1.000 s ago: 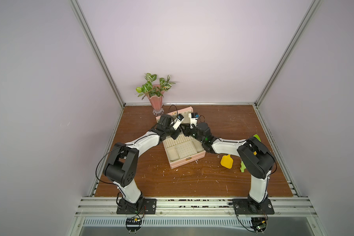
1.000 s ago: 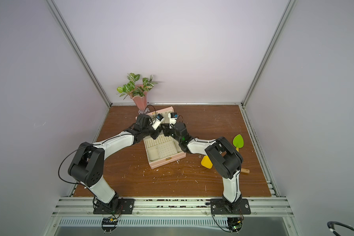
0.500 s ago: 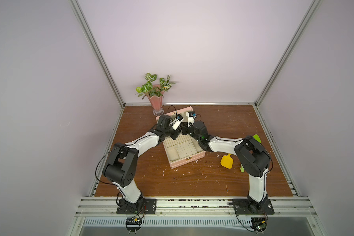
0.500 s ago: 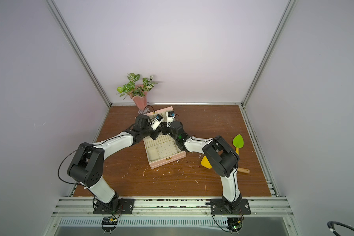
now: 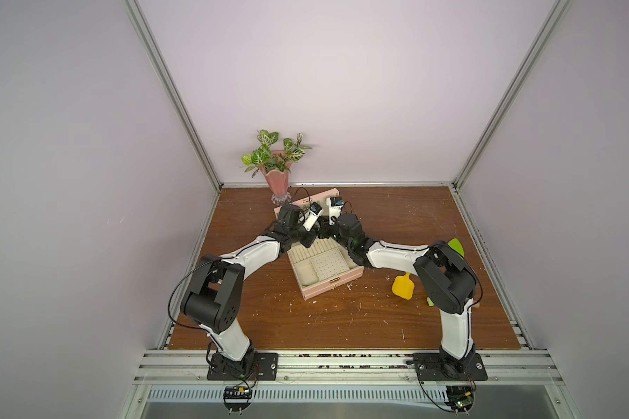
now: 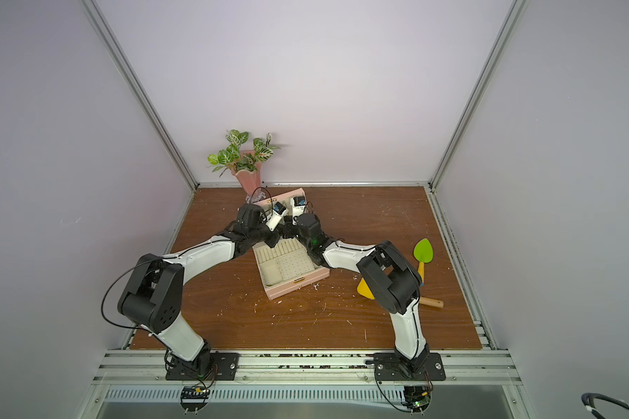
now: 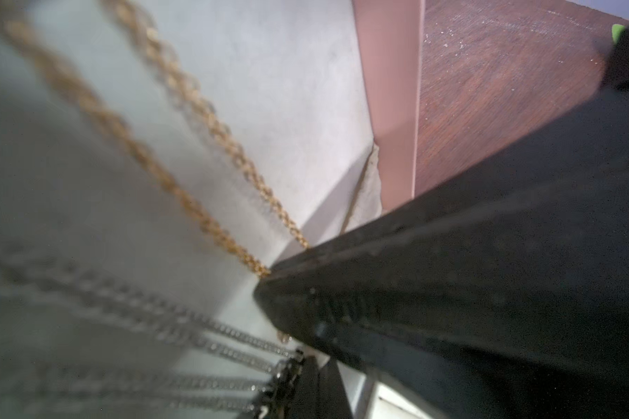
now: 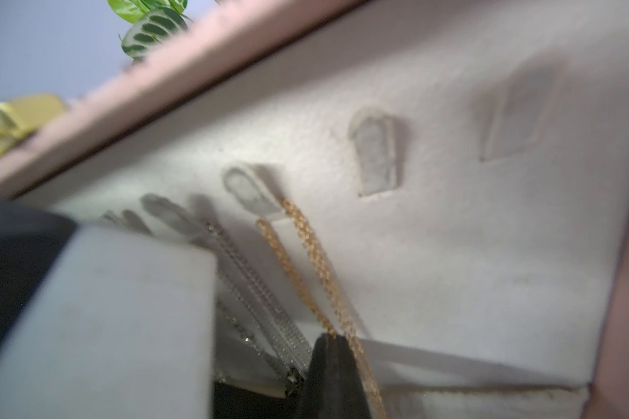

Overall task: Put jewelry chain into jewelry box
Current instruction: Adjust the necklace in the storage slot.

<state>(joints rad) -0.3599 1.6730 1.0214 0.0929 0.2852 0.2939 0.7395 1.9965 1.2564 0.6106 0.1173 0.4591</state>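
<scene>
The box (image 5: 336, 281) stands open on the desk (image 5: 378, 326) with its lid (image 8: 197, 61) upright, so the chain (image 8: 316, 261) can hang. It loops over a hook (image 8: 249, 192) just above the right gripper (image 8: 333, 366), which is closed on its strands, probably to keep them taut and seated. The left gripper (image 7: 298, 370), just beside, is closed too; on what, I cannot tell.

— What hangs on the jewelry box (image 8: 204, 69) lid's cream lining?
— The jewelry chain (image 8: 312, 254), looped over a tab (image 8: 249, 192), two gold strands running down.
— And beside it?
— Silver chains (image 8: 266, 301) on neighbouring tabs. One gold strand meets the dark right gripper (image 8: 329, 370) tip. A blurred white block (image 8: 99, 326) sits in the foreground.
</scene>
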